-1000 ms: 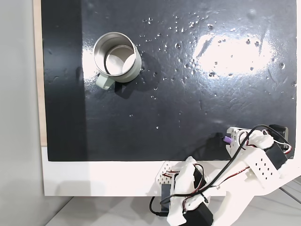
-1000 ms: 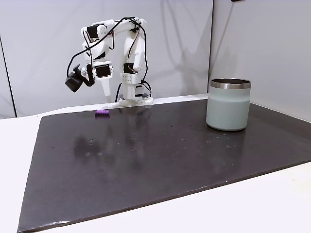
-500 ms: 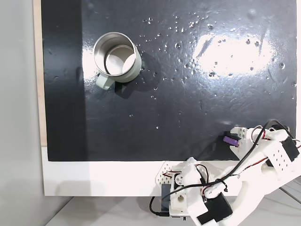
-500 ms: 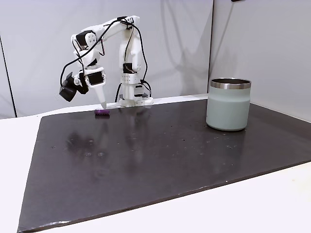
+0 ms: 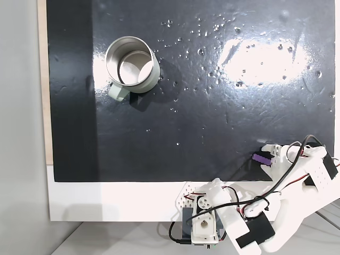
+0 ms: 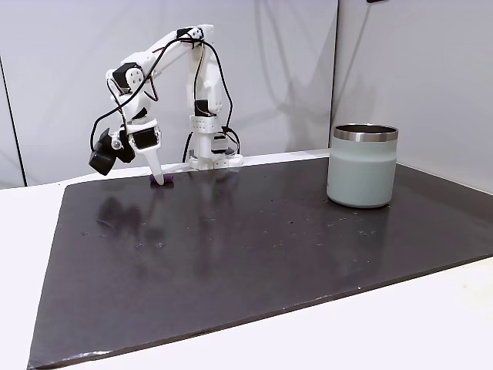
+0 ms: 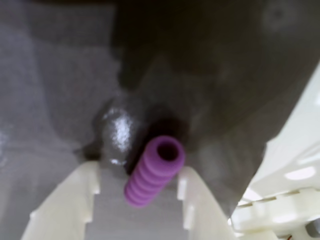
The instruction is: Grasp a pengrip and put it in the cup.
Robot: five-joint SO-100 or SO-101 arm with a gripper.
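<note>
Pengrip [image 7: 152, 170]: purple ribbed tube, lying on the dark mat at the counter's edge, far from the cup [image 5: 132, 68]. Pincer [image 7: 137, 200]: spread, one finger [image 7: 75, 200] each side of the tube, not yet pinching. Advice: close squarely across the ribs before lifting.

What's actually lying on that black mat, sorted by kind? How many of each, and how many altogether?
Purple pengrip: 1, lying on the mat between the robot's jaws.
Pale grey-green cup: 1, standing upright, steel inside.
Total: 2 things on the black mat.
</note>
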